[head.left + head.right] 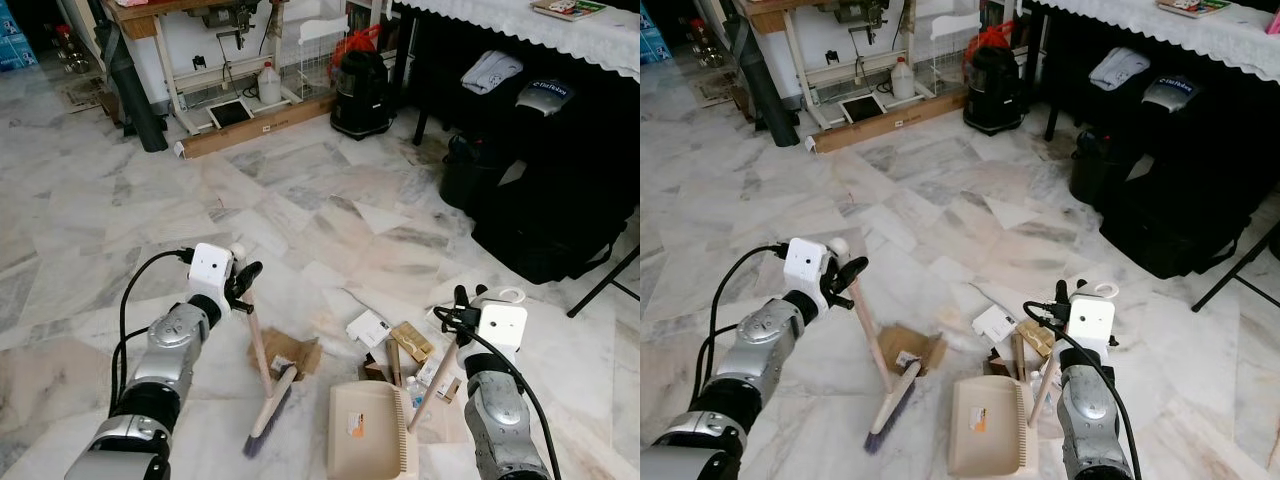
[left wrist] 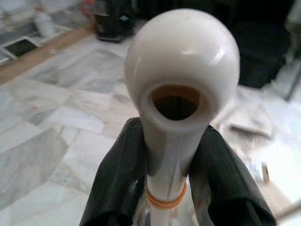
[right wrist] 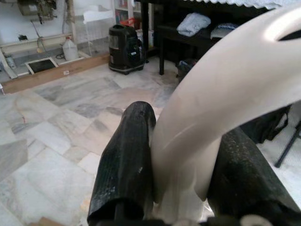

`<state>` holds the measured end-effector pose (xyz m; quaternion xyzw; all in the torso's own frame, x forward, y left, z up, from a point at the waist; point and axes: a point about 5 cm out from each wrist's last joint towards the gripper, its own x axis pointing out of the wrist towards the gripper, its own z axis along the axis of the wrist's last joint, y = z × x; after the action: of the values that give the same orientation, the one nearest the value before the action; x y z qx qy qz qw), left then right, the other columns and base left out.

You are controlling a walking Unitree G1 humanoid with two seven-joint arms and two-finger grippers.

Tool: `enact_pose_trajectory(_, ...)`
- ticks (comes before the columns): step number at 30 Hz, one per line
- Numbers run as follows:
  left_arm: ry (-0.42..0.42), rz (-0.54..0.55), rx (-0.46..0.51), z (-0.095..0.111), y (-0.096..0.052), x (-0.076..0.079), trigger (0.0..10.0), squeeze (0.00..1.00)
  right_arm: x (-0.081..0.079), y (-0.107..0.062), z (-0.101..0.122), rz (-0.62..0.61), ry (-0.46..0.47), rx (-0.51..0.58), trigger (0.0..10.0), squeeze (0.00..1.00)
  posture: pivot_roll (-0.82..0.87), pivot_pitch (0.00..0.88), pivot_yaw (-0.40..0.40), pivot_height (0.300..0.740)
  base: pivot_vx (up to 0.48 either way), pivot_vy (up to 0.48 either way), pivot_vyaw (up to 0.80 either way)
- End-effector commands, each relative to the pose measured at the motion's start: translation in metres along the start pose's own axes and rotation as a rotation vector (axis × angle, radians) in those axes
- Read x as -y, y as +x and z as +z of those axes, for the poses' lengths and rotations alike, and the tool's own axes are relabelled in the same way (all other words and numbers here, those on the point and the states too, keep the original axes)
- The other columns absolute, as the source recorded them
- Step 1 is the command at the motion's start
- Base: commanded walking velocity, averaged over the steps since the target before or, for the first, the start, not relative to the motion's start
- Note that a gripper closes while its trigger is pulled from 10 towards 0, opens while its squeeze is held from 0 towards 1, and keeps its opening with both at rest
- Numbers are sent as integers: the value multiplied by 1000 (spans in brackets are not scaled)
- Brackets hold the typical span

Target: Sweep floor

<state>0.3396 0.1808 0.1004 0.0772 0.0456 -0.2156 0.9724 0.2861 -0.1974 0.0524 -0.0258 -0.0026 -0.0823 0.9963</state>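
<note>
My left gripper (image 1: 242, 285) is shut on the top of a broom's pale handle (image 1: 258, 345). The purple-bristled broom head (image 1: 270, 410) rests on the marble floor beside a brown cardboard scrap (image 1: 287, 350). In the left wrist view, the handle's white cap (image 2: 181, 70) sits between the black fingers (image 2: 117, 183). My right gripper (image 1: 462, 315) is shut on the long handle (image 1: 438, 375) of a beige dustpan (image 1: 365, 430) that lies flat on the floor. The handle's white end (image 3: 225, 94) is pinched between its fingers (image 3: 127, 160). Litter lies just beyond the pan: a white box (image 1: 368, 327), a tan packet (image 1: 411, 340) and a small bottle (image 1: 414, 390).
A black bin (image 1: 360, 92) stands at the back. Black bags (image 1: 540, 200) sit under a cloth-covered table (image 1: 520, 25) on the right, with a black stand leg (image 1: 605, 285) nearby. A wooden plank (image 1: 260, 125) and white jug (image 1: 269, 85) lie below a workbench. Open marble floor stretches ahead on the left.
</note>
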Motion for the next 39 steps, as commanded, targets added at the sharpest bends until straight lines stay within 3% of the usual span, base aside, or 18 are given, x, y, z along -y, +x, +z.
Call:
enact_pose_trajectory(1,41,-34,-60,-5,-8,-5,10000,0,1,2,5,-2,1,18,10000,0,-36,81,6,740,0,0,0)
enact_pose_trajectory(4,84,-61,-87,-4,-22,-15,10000,0,1,3,5,-1,1,17,10000,0,-31,82,6,740,0,0,0)
enact_pose_trajectory(13,144,-167,-137,9,-51,-25,10000,0,-1,5,5,7,1,14,10000,0,-14,81,2,740,0,0,0)
enact_pose_trajectory(15,151,-111,-101,19,-51,-32,10000,0,-2,5,5,10,2,14,10000,0,-14,80,2,740,0,0,0)
enact_pose_trajectory(18,154,25,-14,36,-47,-47,10000,0,-3,5,5,11,4,14,10000,0,-14,80,2,740,0,0,0)
enact_pose_trajectory(19,154,25,-14,36,-47,-47,10000,0,-3,5,5,11,4,14,10000,0,-14,80,2,740,0,0,0)
enact_pose_trajectory(20,166,104,46,47,-44,-53,10000,0,-3,5,5,11,4,12,10000,0,-16,80,2,740,0,0,0)
enact_pose_trajectory(26,232,309,194,76,-41,-64,10000,0,-2,3,5,8,3,13,10000,0,-26,78,5,740,0,0,0)
enact_pose_trajectory(31,157,301,274,80,-31,-53,10000,0,-2,3,4,8,5,14,10000,0,-34,76,8,740,0,0,0)
enact_pose_trajectory(34,100,290,296,73,-22,-45,10000,0,-3,2,5,9,5,15,10000,0,-39,75,7,740,0,0,0)
enact_pose_trajectory(35,41,289,312,65,-11,-37,10000,0,-3,3,5,9,3,18,10000,0,-58,76,6,740,0,0,0)
enact_pose_trajectory(39,-19,283,308,56,-1,-28,10000,0,-1,2,6,2,2,23,10000,0,-66,77,3,740,0,0,0)
